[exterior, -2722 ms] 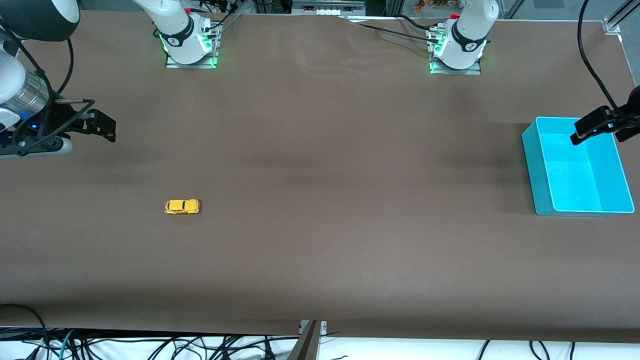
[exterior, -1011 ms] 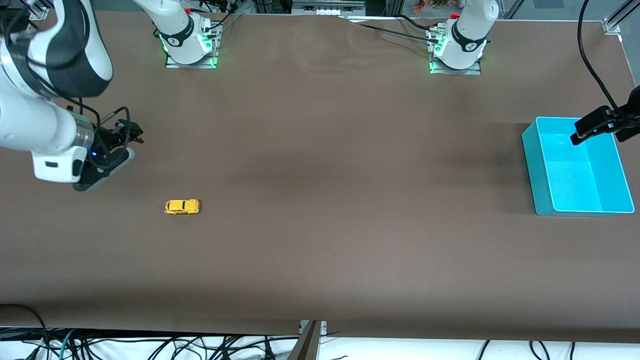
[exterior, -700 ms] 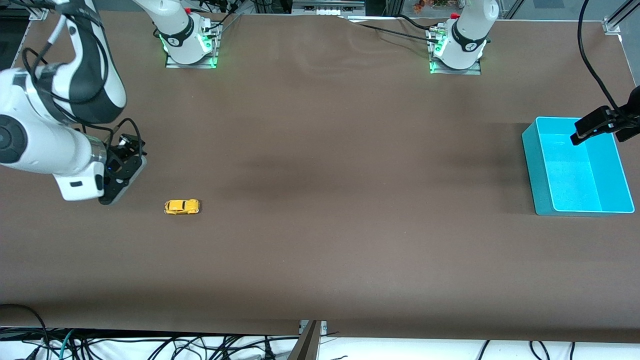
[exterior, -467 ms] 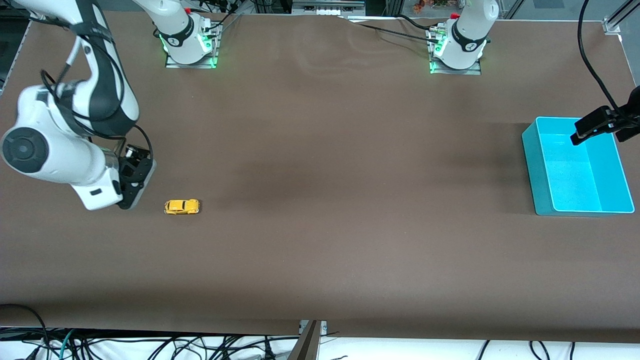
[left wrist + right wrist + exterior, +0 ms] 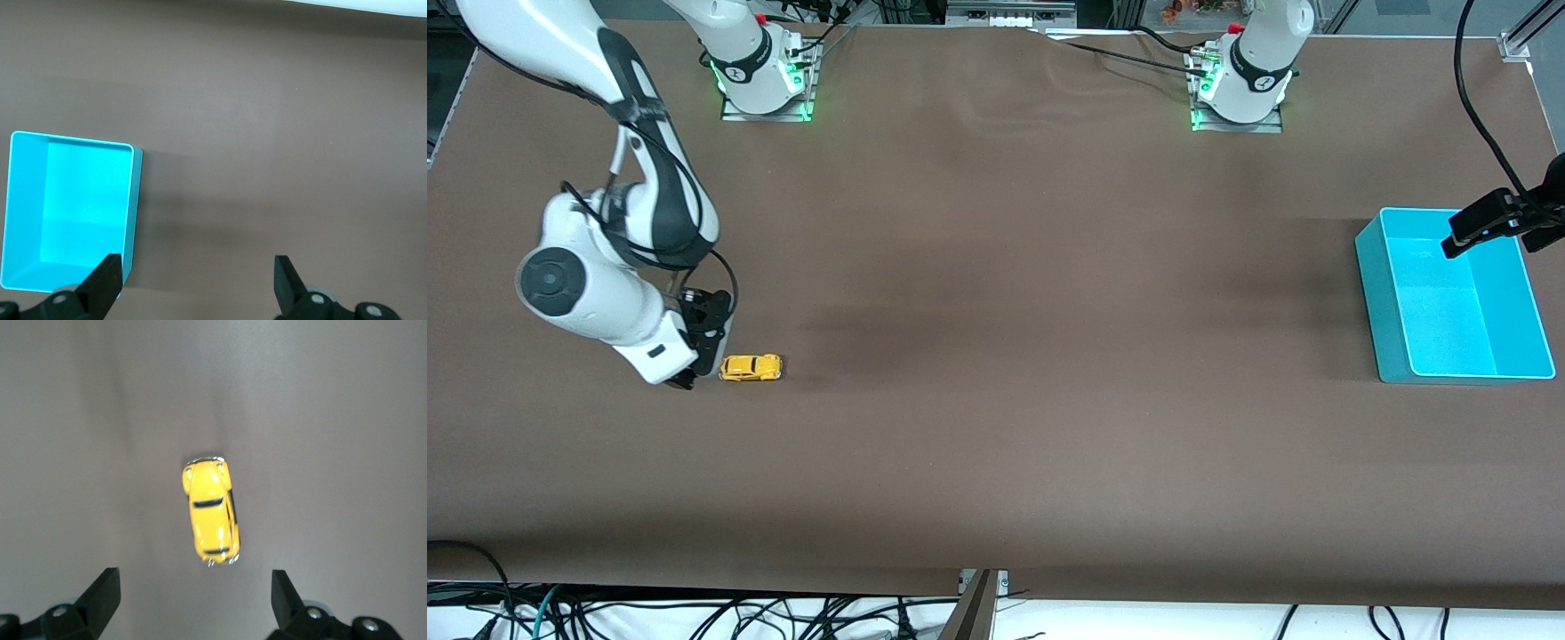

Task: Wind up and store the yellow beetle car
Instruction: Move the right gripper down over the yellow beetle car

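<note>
Yellow beetle car (image 5: pixel 751 367) sits on the brown table (image 5: pixel 996 444) toward the right arm's end, wheels down and untouched. Just beside it hangs the right claw (image 5: pixel 694 369), whose fingers the front view hides; the right wrist view shows them spread wide, with the car (image 5: pixel 211 510) lying lengthwise between them. At the left arm's end, the left claw (image 5: pixel 1467 233) waits open over the cyan bin (image 5: pixel 1383 311), whose bare floor the left wrist view shows (image 5: pixel 67 213).

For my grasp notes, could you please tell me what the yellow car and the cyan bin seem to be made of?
Yellow beetle car: glossy painted body with bright highlights, likely die-cast metal or hard plastic; unclear which.
Cyan bin: smooth, uniformly coloured thin walls with a light rim, probably moulded plastic.
</note>
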